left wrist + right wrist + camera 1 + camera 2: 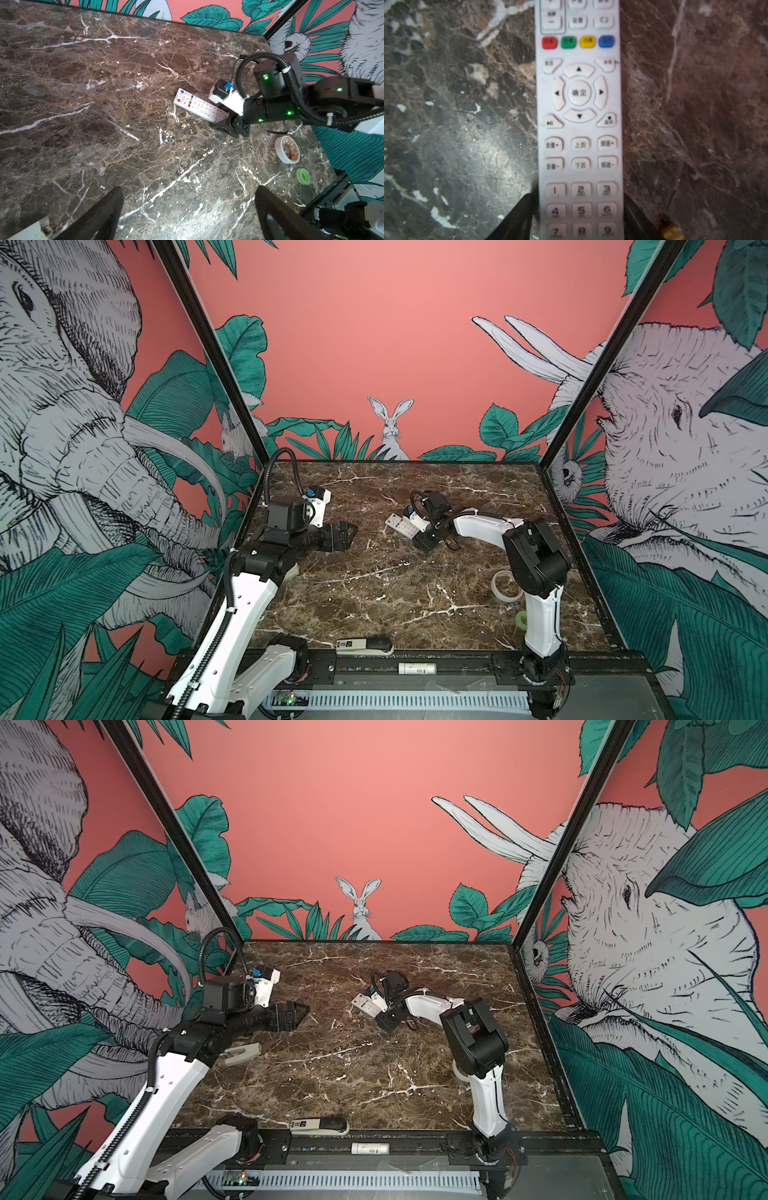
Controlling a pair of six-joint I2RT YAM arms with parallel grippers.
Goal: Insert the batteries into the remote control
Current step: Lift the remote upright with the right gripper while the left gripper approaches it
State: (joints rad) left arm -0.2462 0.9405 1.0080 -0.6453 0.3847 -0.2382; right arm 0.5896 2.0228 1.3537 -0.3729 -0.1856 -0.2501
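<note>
My right fingers (521, 218) pinch the remote control (579, 93) at its number-key end; it lies buttons-up near the middle of the surface (374, 593). My left fingers (99, 218) hang wide, holding nothing.

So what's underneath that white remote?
Only the marble table shows around the remote, which lies buttons up. Its underside is covered by its own body, so anything beneath it can't be seen.

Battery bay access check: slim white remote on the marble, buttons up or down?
Buttons up: the slim white remote control shows its keypad in the right wrist view. Battery side hidden.
</note>
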